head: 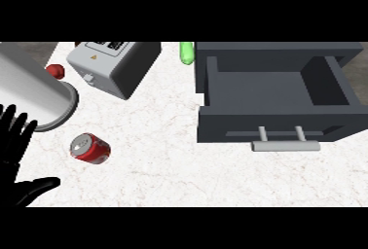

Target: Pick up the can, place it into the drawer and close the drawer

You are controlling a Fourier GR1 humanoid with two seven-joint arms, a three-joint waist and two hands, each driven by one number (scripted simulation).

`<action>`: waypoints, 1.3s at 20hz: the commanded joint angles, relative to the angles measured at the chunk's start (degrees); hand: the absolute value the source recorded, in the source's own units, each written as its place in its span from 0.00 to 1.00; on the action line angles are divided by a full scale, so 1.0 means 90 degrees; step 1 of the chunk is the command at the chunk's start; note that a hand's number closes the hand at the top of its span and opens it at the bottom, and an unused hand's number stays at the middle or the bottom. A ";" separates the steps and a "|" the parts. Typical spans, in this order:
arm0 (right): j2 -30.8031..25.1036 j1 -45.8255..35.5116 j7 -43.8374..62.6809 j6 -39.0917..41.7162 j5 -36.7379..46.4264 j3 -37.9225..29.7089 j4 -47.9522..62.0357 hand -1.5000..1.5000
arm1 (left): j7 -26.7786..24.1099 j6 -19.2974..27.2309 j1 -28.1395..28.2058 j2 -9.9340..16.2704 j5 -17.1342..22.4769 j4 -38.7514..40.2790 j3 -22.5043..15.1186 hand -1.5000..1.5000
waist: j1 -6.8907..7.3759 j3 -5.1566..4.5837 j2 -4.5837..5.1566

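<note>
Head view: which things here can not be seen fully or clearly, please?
- Right hand: it shows nowhere in the head view.
- Left hand: open, cut off by the left edge.
- Green object: cut off by the top edge; I cannot tell what it is.
- Small red object: partly hidden by the large grey cylinder.

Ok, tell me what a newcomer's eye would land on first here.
The dark grey open drawer with its pale bar handle fills the right side. A red metal can stands upright on the white marbled counter at lower left, near the black left hand, fingers spread at the left edge.
</note>
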 commanded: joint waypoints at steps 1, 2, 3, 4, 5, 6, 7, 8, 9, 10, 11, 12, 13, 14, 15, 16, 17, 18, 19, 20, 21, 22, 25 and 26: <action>0.0056 0.0032 0.0384 0.0071 -0.0129 -0.0130 -0.0295 0.00 | -0.0357 -0.0083 -0.0244 0.0067 -0.0031 0.0782 0.0078 0.00 | 0.0002 -0.0001 0.0001; -0.0146 0.0025 0.0246 0.0323 -0.0443 -0.0502 -0.0018 0.00 | -0.0286 -0.0002 -0.0215 0.0047 -0.0173 0.0678 -0.0022 0.00 | 0.0002 0.0000 -0.0002; 0.0066 -0.0192 0.0161 0.0248 -0.0008 -0.0157 0.0134 0.00 | -0.0273 0.0106 -0.0376 0.0137 -0.0293 0.0793 0.0023 0.00 | 0.0014 0.0001 0.0002; 0.0325 0.0582 -0.0120 0.0589 -0.0248 -0.0361 -0.0251 0.00 | -0.0832 -0.0075 -0.0529 0.0101 -0.0248 0.1496 0.0128 0.00 | -0.0051 -0.0001 0.0000; 0.0059 0.0283 -0.0073 0.0609 -0.0398 -0.0597 0.0096 0.00 | -0.1140 -0.0197 -0.0157 -0.0187 -0.0398 0.1442 -0.0179 0.00 | -0.0014 -0.0001 0.0000; 0.0326 0.0026 -0.0291 0.0582 0.0134 -0.0280 0.0362 0.00 | -0.0989 -0.0173 0.0094 -0.0145 -0.0472 0.1059 -0.0200 0.00 | 0.0023 0.0001 -0.0001; 0.0262 -0.0172 0.0017 0.0319 0.0182 -0.0268 0.0036 0.00 | -0.1072 -0.0034 -0.0278 -0.0092 -0.0576 0.1466 -0.0196 0.00 | 0.0016 0.0000 0.0002; 0.0461 0.0037 0.0213 0.0290 0.0167 -0.0167 -0.0292 0.00 | -0.1313 -0.0263 0.0103 -0.0158 -0.0480 0.1468 -0.0173 0.00 | 0.0019 -0.0001 0.0000; 0.0206 0.0262 0.0303 0.0467 -0.0485 -0.0587 -0.0366 0.00 | -0.1859 -0.0217 -0.0049 -0.0233 -0.0707 0.2017 -0.0148 0.00 | -0.0018 -0.0003 0.0000; 0.0799 0.0613 -0.0322 0.0782 0.0182 -0.0158 -0.0354 0.00 | -0.1443 0.0054 -0.0134 -0.0278 -0.0753 0.1700 -0.0263 0.00 | -0.0012 0.0001 -0.0003; 0.0360 0.0321 -0.0026 0.0733 -0.0247 -0.0626 -0.0096 0.00 | -0.1795 -0.0210 0.0233 -0.0299 -0.0695 0.1868 -0.0290 0.00 | 0.0007 0.0000 -0.0003; 0.0159 -0.0272 -0.0027 0.0565 0.0057 -0.0433 0.0240 0.00 | -0.1940 -0.0315 -0.0151 -0.0021 -0.0497 0.2430 0.0089 0.00 | 0.0025 -0.0001 0.0006; 0.0409 0.0235 0.0028 0.0726 -0.0120 -0.0560 -0.0117 0.00 | -0.2226 0.0012 0.0045 -0.0299 -0.0778 0.2447 -0.0414 0.00 | -0.0001 -0.0001 0.0000; 0.0379 0.0325 -0.0032 0.0847 -0.0284 -0.0677 -0.0041 0.00 | -0.2168 -0.0104 -0.0420 0.0006 -0.0667 0.2994 0.0114 0.00 | -0.0020 -0.0002 0.0003; 0.0446 0.0141 -0.0018 0.0845 -0.0178 -0.0689 -0.0006 0.00 | -0.2026 0.0072 -0.0152 -0.0241 -0.0805 0.2461 -0.0219 0.00 | 0.0010 0.0000 -0.0001; 0.0346 0.0176 0.0238 0.0758 -0.0250 -0.0602 -0.0138 0.00 | -0.2605 -0.0249 -0.0091 -0.0021 -0.0616 0.3204 0.0218 0.00 | 0.0005 -0.0003 0.0004; 0.0302 0.0454 0.0278 0.1041 -0.0581 -0.0869 -0.0356 0.00 | -0.2485 -0.0054 -0.0032 -0.0190 -0.0775 0.2817 -0.0035 0.00 | -0.0002 -0.0001 -0.0004; 0.0592 0.0473 0.0266 0.0939 -0.0453 -0.0700 -0.0485 0.00 | -0.2886 -0.0190 -0.0307 -0.0081 -0.0676 0.3553 0.0150 0.00 | -0.0014 -0.0003 0.0001; 0.0296 -0.0159 0.0271 0.0737 -0.0178 -0.0627 0.0006 0.00 | -0.2820 0.0019 -0.0568 0.0081 -0.0764 0.3672 0.0302 0.00 | 0.0014 -0.0002 0.0008; 0.0379 0.0176 0.0044 0.0960 -0.0214 -0.0971 -0.0035 0.00 | -0.2857 0.0029 -0.0067 -0.0161 -0.0894 0.3249 0.0034 0.00 | 0.0011 0.0000 -0.0002; 0.0480 0.0227 0.0247 0.0925 -0.0461 -0.0935 -0.0211 0.00 | -0.3010 -0.0182 0.0183 -0.0174 -0.0633 0.3228 0.0156 0.00 | 0.0018 -0.0001 -0.0004; 0.0475 0.0001 0.0678 0.0479 -0.0360 -0.0755 -0.0648 0.00 | -0.3338 -0.0060 -0.0362 -0.0008 -0.0744 0.4033 0.0346 0.00 | 0.0005 -0.0004 0.0006; 0.0567 0.0081 0.0422 0.0902 -0.0305 -0.0897 -0.0367 0.00 | -0.3695 -0.0150 -0.0228 -0.0078 -0.0812 0.4342 0.0191 0.00 | 0.0007 -0.0001 0.0000; 0.0648 0.0133 -0.0052 0.1255 -0.0207 -0.0965 0.0157 0.00 | -0.3519 -0.0210 0.0078 -0.0049 -0.0713 0.3995 0.0238 0.00 | 0.0018 0.0001 -0.0003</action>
